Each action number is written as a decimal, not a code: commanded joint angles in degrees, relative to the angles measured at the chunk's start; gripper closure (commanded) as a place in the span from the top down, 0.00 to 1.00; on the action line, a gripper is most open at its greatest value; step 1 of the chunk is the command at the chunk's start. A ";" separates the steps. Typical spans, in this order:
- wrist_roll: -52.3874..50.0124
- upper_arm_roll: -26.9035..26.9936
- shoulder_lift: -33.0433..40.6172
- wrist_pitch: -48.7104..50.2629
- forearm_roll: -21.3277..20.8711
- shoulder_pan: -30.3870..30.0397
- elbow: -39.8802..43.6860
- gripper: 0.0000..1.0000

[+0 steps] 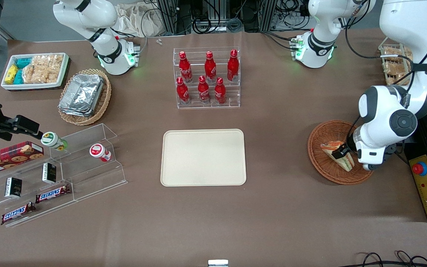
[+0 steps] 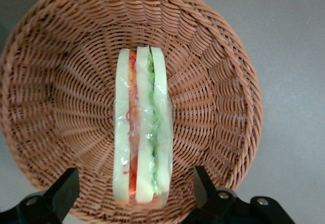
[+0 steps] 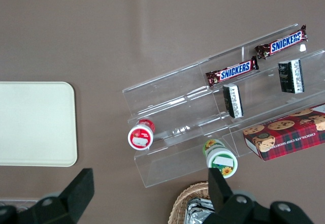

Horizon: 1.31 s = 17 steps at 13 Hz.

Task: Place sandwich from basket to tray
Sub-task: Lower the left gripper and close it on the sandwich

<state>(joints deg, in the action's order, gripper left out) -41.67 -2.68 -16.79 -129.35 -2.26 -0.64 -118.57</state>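
The sandwich [image 1: 337, 155], a wrapped wedge with pale bread and orange-red and green stripes, lies in the round reddish-brown wicker basket [image 1: 319, 148] toward the working arm's end of the table. In the left wrist view the sandwich [image 2: 141, 127] stands on edge in the basket [image 2: 61, 97]. My left gripper [image 1: 347, 154] is low over the basket, open, with one black finger [image 2: 65, 187] on each side of the sandwich's wide end, both apart from it. The gripper [image 2: 134, 186] holds nothing. The cream-beige tray [image 1: 203, 157] lies bare at the table's middle.
A clear rack of red bottles [image 1: 207, 77] stands farther from the front camera than the tray. A yellow control box with a red button [image 1: 425, 185] lies beside the basket at the table's edge. A clear stepped snack shelf [image 1: 50, 174] and a tan basket of foil containers [image 1: 84, 96] lie toward the parked arm's end.
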 commanded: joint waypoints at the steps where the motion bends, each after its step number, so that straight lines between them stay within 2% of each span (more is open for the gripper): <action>1: -1.22 0.74 -1.05 -4.58 0.16 -0.06 -2.10 1.00; 4: -1.22 1.18 -2.28 -6.87 0.15 -0.06 -2.81 0.99; 5: -1.30 1.18 -2.37 -6.88 0.15 -0.06 -2.72 0.93; 8: -4.90 1.18 -1.93 -6.18 -0.19 0.03 -2.37 0.43; 10: -5.61 1.10 -0.36 -1.46 -0.20 0.12 -1.41 0.02; 13: -5.79 0.92 2.89 7.59 -0.29 0.56 2.27 0.00; 17: -4.82 0.57 4.05 27.80 -0.02 0.91 17.89 0.00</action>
<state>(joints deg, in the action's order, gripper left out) -46.01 -1.93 -12.46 -108.93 -2.26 -0.31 -107.83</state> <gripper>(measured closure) 0.802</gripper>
